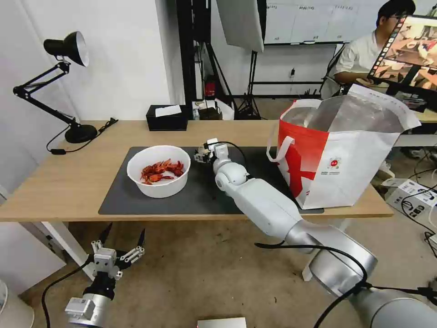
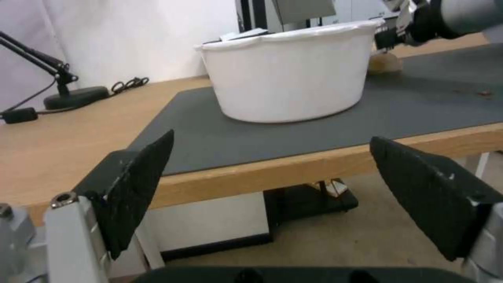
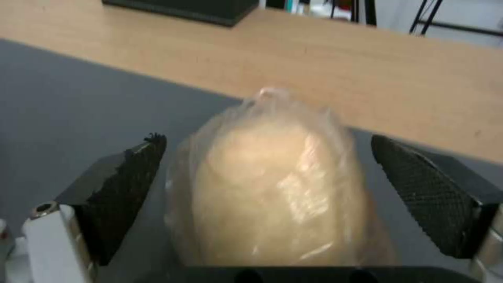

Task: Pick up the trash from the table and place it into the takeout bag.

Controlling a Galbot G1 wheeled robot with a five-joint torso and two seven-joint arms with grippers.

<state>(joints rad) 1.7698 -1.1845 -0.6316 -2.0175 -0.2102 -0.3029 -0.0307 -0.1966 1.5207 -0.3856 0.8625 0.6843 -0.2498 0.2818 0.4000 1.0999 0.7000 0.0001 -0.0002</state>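
Right gripper point(image 3: 267, 188) over mat point(image 1: 205, 191), just right of bowl point(image 1: 158, 171); fingers point(image 3: 131, 188) spread either side of beige wrapped lump point(image 3: 272, 184), gaps visible, not pinching. Lump resting on mat near back edge, seen beside bowl in left wrist view point(image 2: 385, 63). Bowl holding red crayfish shells point(image 1: 161, 171), on left half of mat. Takeout bag point(image 1: 346, 155) open, upright at right end of table point(image 1: 59, 182). Left gripper point(image 1: 120, 243) parked low below front table edge, fingers spread, holding nothing. Black tissue box point(image 1: 167, 117) at back of table.
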